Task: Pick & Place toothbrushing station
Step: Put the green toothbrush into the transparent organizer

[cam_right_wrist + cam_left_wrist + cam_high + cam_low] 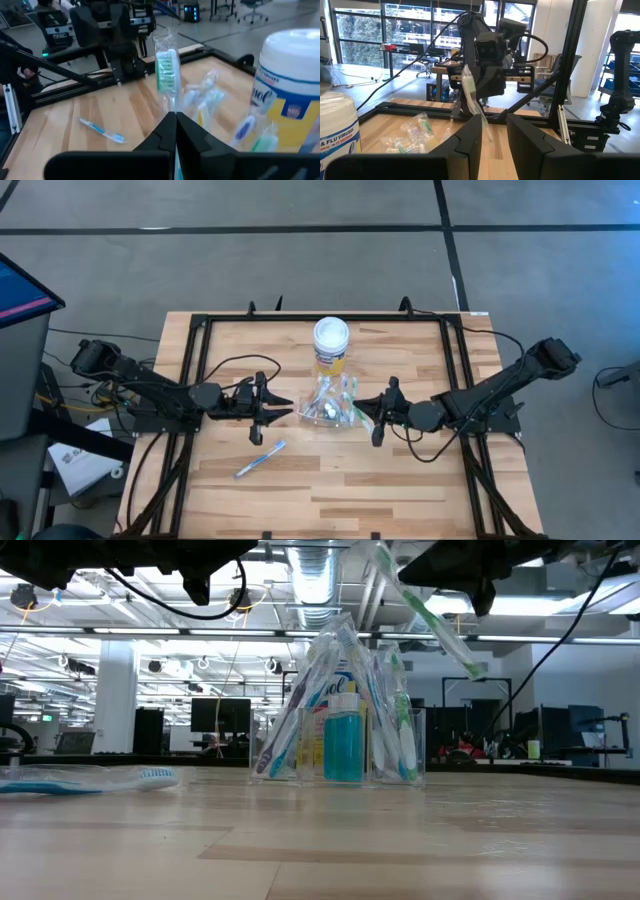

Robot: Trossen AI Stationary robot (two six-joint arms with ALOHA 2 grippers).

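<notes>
White-lidded yellow jar [331, 345] upright on wooden table [400, 480]; black frame [190, 360] around table edge.

My low view cuts off the left claw; the jar [345, 710] hides behind the cup [340, 745] of brushes.

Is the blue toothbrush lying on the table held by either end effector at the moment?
No, the blue toothbrush lies alone on the wood, clear of the left end effector and the right end effector.
</notes>
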